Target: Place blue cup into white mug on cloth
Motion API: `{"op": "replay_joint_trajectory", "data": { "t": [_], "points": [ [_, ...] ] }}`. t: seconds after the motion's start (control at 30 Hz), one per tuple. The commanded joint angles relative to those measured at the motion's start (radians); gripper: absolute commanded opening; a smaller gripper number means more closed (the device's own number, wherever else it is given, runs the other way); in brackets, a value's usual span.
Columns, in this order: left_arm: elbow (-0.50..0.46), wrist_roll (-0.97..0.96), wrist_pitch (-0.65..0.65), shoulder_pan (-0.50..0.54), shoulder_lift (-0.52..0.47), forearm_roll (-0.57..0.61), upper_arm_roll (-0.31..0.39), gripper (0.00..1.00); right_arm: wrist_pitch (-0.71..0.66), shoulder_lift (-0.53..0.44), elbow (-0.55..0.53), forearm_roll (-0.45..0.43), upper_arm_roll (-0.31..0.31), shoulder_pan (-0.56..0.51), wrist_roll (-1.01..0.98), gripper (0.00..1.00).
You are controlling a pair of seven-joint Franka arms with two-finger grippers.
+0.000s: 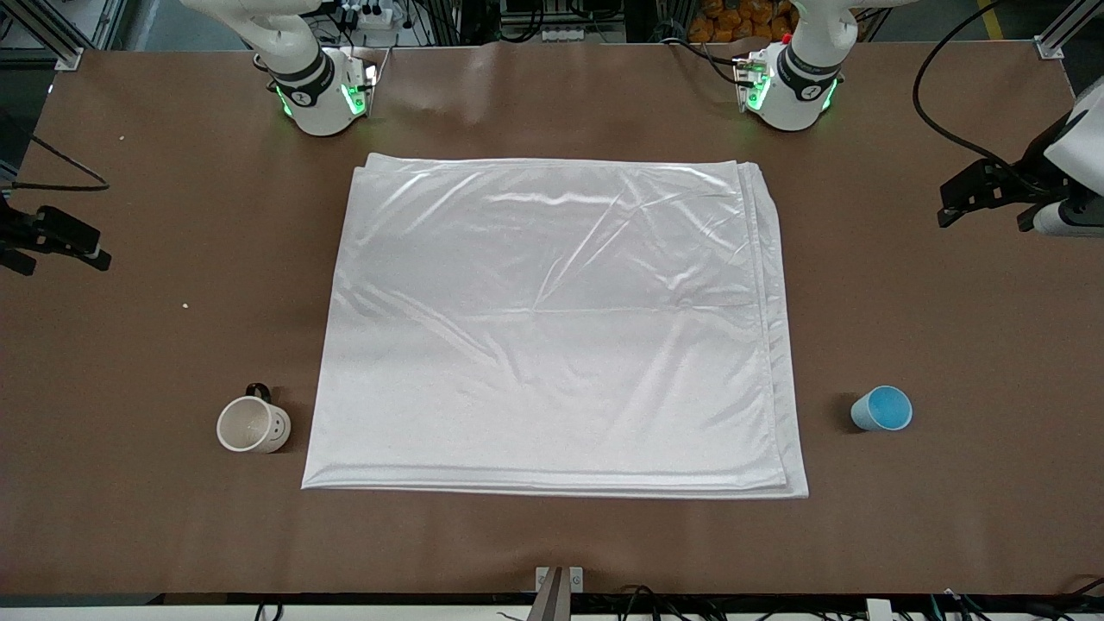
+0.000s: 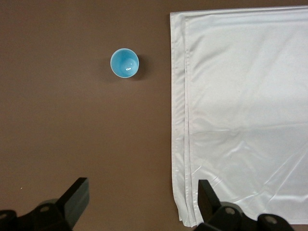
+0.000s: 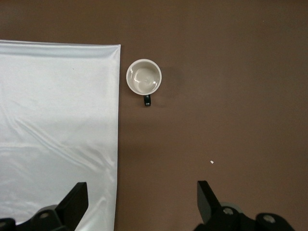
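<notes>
The blue cup (image 1: pixel 882 408) stands upright on the brown table, beside the cloth toward the left arm's end; it also shows in the left wrist view (image 2: pixel 124 62). The white mug (image 1: pixel 253 424) stands upright beside the cloth at the right arm's end, and shows empty in the right wrist view (image 3: pixel 144 78). The cloth (image 1: pixel 552 319) lies flat mid-table, bare (image 2: pixel 240 110) (image 3: pixel 53 125). My left gripper (image 1: pixel 966 203) (image 2: pixel 143 197) is open and empty, high over the table by the cloth's edge. My right gripper (image 1: pixel 60 246) (image 3: pixel 143 197) is open and empty, high over the cloth's other edge.
A small white crumb (image 1: pixel 185 304) (image 3: pixel 211 162) lies on the table near the mug. A black cable (image 1: pixel 936 112) loops over the table by the left arm's base. A metal bracket (image 1: pixel 558 582) sits at the table's near edge.
</notes>
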Motion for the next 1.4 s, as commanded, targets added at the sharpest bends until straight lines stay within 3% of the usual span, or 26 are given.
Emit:
{"op": "replay_joint_trajectory", "data": {
  "t": [0.0,0.33,0.57,0.73,1.1,1.37],
  "points": [
    [0.007,0.000,0.004,-0.012,0.001,-0.007,0.013,1.00,-0.016,-0.024,-0.002,-0.017,0.017,-0.004,0.032,1.00],
    [0.010,-0.012,0.006,-0.014,0.079,0.017,0.010,1.00,-0.016,-0.024,-0.008,-0.015,0.037,-0.001,0.035,1.00],
    [0.093,-0.012,0.006,-0.008,0.257,0.138,0.002,1.00,-0.017,-0.024,-0.013,-0.015,0.040,0.004,0.035,1.00],
    [0.170,-0.015,0.045,0.020,0.370,0.151,0.011,1.00,0.007,-0.016,-0.052,-0.012,0.040,0.002,0.032,1.00],
    [0.170,0.001,0.286,0.071,0.548,0.149,0.011,1.00,0.366,0.050,-0.347,-0.009,0.040,0.016,0.032,1.00],
    [0.170,0.003,0.464,0.106,0.668,0.148,0.011,1.00,0.568,0.225,-0.372,-0.009,0.043,0.013,0.026,1.00]
  ]
}}
